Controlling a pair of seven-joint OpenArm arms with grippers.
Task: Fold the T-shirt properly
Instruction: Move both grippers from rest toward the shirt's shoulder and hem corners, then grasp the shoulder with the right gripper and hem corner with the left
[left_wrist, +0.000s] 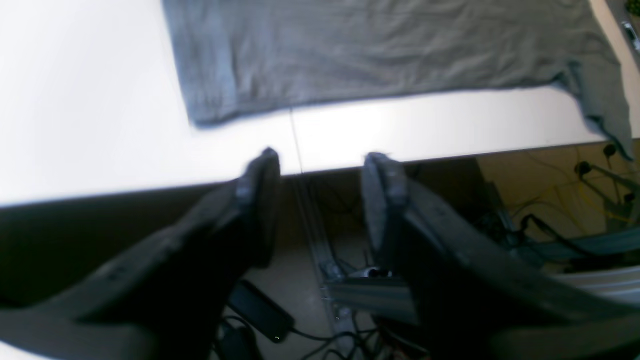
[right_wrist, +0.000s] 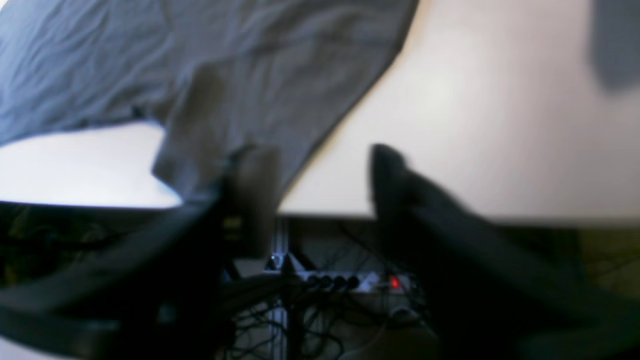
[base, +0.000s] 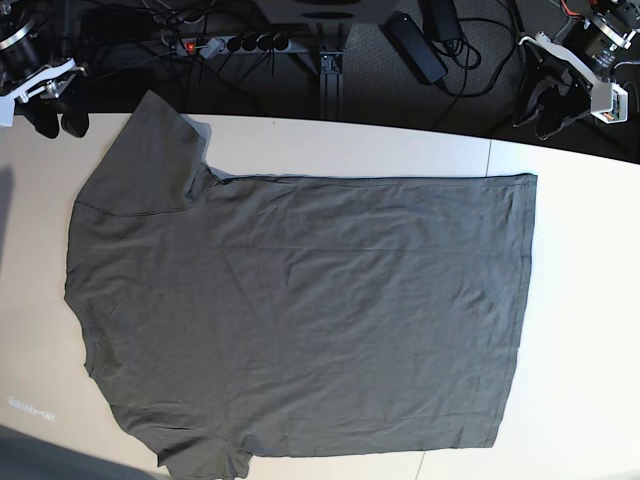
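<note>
Right gripper (base: 55, 118), far left of the base view: moving above the table's back edge, just beyond the upper sleeve. Your right wrist view shows the jaws standing wide with nothing between them; the sleeve tip lies close by one finger, and blur hides whether cloth touches it.

T-shirt (base: 300, 310): spread flat across the white table (base: 585, 330), collar end to the left, hem to the right, both sleeves out. My read is that it lies opened like this so you can pick clean corners for a first fold; no fold is made yet. Wrinkles run through the body.

Left gripper (base: 553, 105), far right of the base view: also above the back edge, near the hem corner but apart from it. The left wrist view shows its fingers well spread, empty, pointing at the table edge.

Hard to make out:
- The lower sleeve is cut off by the bottom of the base view.
- The collar and any label cannot be made out.
- Both wrist views are soft; the right one badly smeared.
- Cables and a power strip (base: 235, 43) crowd the dark floor behind the table.
</note>
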